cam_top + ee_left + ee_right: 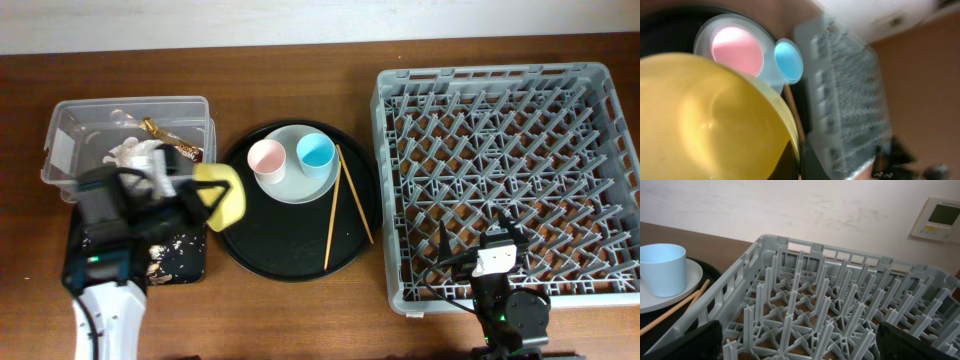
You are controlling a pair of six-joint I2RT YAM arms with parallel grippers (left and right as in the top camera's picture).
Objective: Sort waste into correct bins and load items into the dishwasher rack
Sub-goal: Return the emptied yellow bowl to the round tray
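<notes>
My left gripper (193, 198) is shut on the yellow bowl (228, 200), held tilted between the shallow black tray (195, 262) and the round tray. The bowl fills the lower left of the left wrist view (705, 120). Beige food scraps (160, 255) lie in the shallow tray. White tissue (135, 153) and a gold-brown wrapper (160, 131) lie in the clear box (90, 112). The pink cup (267, 158) and blue cup (315, 152) stand on the pale plate (295, 188). Two chopsticks (333, 215) lie beside them. My right gripper (478, 245) is open and empty over the front edge of the grey rack (500, 290).
The large round black tray (270, 250) holds the plate and chopsticks between the bins and the rack. The right wrist view shows the rack's pegs (825, 295), the blue cup (660, 269) and the chopsticks (675, 307). Wall runs along the table's far edge.
</notes>
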